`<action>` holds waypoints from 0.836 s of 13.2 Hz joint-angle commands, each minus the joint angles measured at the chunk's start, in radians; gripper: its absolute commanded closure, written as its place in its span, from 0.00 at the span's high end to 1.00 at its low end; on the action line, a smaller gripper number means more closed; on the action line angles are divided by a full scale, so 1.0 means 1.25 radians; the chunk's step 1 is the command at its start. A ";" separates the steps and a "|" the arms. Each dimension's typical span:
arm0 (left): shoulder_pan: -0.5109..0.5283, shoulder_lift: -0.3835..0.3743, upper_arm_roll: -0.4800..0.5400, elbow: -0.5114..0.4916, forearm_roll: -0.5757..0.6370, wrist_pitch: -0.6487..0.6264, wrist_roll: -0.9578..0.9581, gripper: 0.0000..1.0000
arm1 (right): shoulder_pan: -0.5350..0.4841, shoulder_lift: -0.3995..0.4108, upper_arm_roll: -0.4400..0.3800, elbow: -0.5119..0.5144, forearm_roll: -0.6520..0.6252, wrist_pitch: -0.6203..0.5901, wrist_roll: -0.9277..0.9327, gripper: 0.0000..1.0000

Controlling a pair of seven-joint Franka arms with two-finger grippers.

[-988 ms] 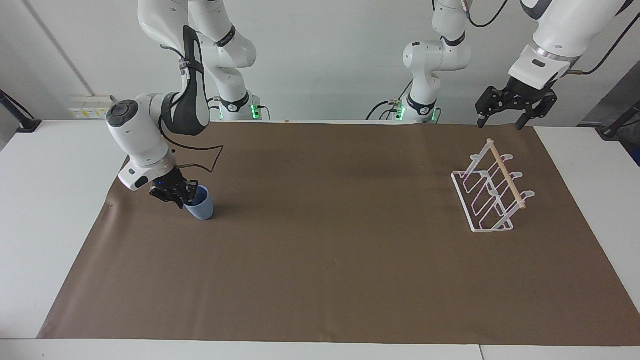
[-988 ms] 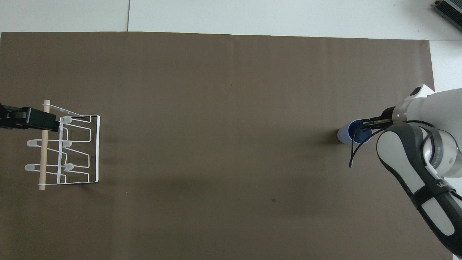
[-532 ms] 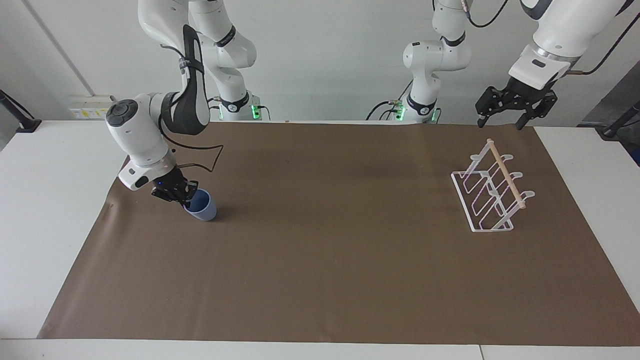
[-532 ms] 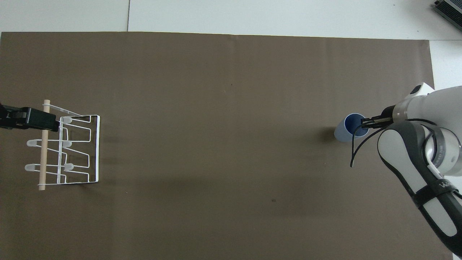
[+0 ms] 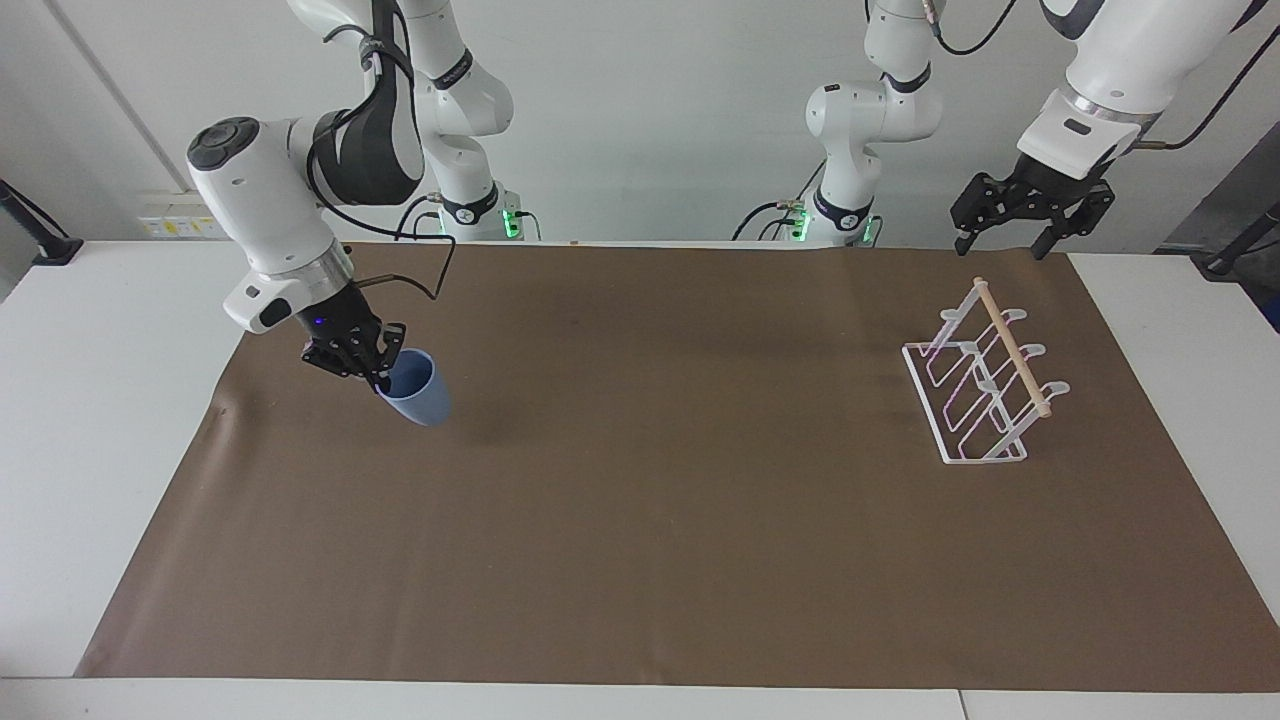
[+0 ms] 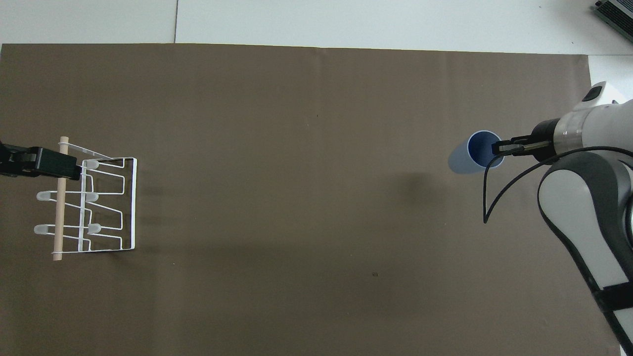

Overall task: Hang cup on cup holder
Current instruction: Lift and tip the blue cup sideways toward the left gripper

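My right gripper (image 5: 385, 372) is shut on the rim of the light blue cup (image 5: 415, 392) and holds it tilted in the air over the brown mat near the right arm's end; it also shows in the overhead view (image 6: 496, 147) with the cup (image 6: 474, 151). The white wire cup holder (image 5: 985, 375) with its wooden dowel stands on the mat toward the left arm's end, seen from above too (image 6: 89, 198). No cup hangs on it. My left gripper (image 5: 1030, 215) is open and waits in the air over the mat's edge beside the holder (image 6: 74, 168).
A brown mat (image 5: 640, 520) covers most of the white table (image 5: 90, 420). Both arm bases stand at the robots' edge of the table. A dark device corner (image 6: 615, 12) shows at the table's corner farthest from the robots.
My right gripper has lifted the cup off the mat and carried it upward and slightly toward the middle, tilting it more. The left arm has barely moved.
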 commanded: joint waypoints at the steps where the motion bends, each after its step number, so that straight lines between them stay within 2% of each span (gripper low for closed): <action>1: 0.007 -0.022 -0.005 -0.022 0.015 -0.005 -0.007 1.00 | -0.004 0.001 0.016 0.030 0.106 -0.055 0.037 0.00; 3: 0.007 -0.020 -0.005 -0.022 0.015 -0.005 -0.008 1.00 | -0.004 -0.002 0.019 0.030 0.223 -0.069 0.046 0.00; 6: 0.007 -0.020 -0.005 -0.022 0.015 -0.005 -0.008 1.00 | -0.004 -0.003 0.019 0.028 0.301 -0.109 0.048 0.00; 7: 0.007 -0.020 -0.005 -0.022 0.015 -0.005 -0.007 1.00 | -0.004 -0.004 0.019 0.022 0.358 -0.128 0.045 0.00; 11: 0.000 -0.020 -0.009 -0.022 0.015 -0.010 -0.013 1.00 | 0.026 -0.003 0.019 -0.043 0.559 -0.122 0.021 0.00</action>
